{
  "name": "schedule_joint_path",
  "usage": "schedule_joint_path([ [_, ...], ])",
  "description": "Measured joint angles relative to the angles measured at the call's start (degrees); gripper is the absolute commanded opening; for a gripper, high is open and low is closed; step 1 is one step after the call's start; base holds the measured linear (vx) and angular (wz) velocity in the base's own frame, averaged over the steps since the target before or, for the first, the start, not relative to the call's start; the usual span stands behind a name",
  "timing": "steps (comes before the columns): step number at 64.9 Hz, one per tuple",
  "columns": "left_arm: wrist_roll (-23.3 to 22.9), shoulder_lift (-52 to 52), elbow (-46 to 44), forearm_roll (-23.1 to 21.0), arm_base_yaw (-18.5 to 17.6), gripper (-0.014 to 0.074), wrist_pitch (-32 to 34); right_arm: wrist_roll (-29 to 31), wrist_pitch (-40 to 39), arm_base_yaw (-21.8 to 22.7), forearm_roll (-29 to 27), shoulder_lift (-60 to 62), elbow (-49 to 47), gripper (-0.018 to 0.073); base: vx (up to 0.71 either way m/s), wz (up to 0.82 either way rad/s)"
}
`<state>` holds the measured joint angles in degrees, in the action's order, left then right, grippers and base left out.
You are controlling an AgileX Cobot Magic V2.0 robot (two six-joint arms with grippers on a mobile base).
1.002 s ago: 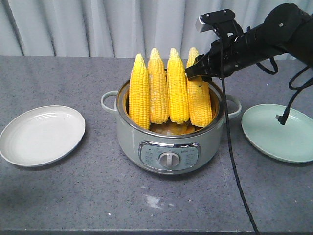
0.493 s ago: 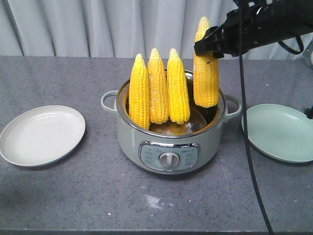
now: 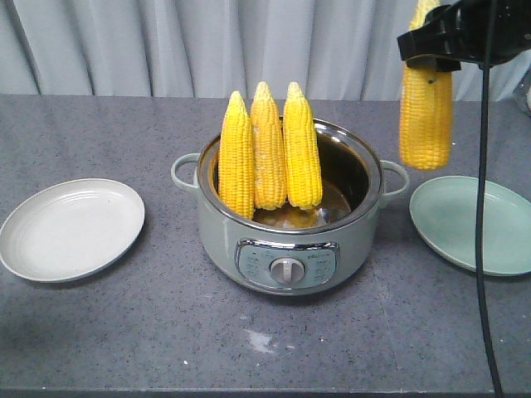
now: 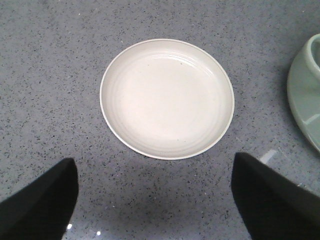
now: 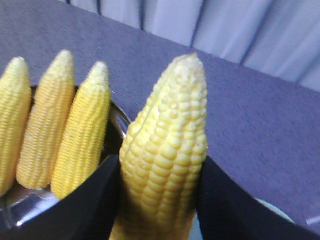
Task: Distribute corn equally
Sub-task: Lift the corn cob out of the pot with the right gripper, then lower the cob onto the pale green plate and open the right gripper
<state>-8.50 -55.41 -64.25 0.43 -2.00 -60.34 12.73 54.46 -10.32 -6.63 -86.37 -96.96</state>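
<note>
1. The held cob (image 3: 426, 116) hangs upright, paler tip upward, clear of everything and above the inner edge of the green plate (image 3: 473, 224). It is carried vertically, probably because it was stored that way.
2. The right claw (image 3: 430, 51) is clenched on the cob's upper part, a finger on either side, so the heavy lower end hangs free.
3. Three cobs (image 3: 270, 149) stand side by side, tips up, leaning on the far-left wall of the pot (image 3: 286, 240). The space beside them is vacant.
4. The pot sits mid-bench, between the green plate and the white plate (image 4: 167, 97), which suits an even split.
5. The left claw (image 4: 155, 200) is spread wide and grasps nothing. It hovers beside the bare white plate, apparently waiting.
6. The bench (image 3: 124, 332) carries all three vessels.
</note>
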Motion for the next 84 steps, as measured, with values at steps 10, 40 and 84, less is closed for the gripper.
schedule_joint_path([
  [10,0.00,0.00,0.00,0.00,0.00,0.0587,0.00,-1.73,4.55,6.48,0.95,-1.34,0.00,0.0136,0.00,0.00],
  [40,0.00,0.00,0.00,0.00,0.00,0.0587,0.00,3.33,13.62,26.27,-13.80,-12.88,0.00,0.0142,0.00,0.00],
  [84,0.00,0.00,0.00,0.00,0.00,0.0587,0.00,3.97,15.30,26.51,-15.35,-24.90,0.00,0.0237,0.00,0.00],
])
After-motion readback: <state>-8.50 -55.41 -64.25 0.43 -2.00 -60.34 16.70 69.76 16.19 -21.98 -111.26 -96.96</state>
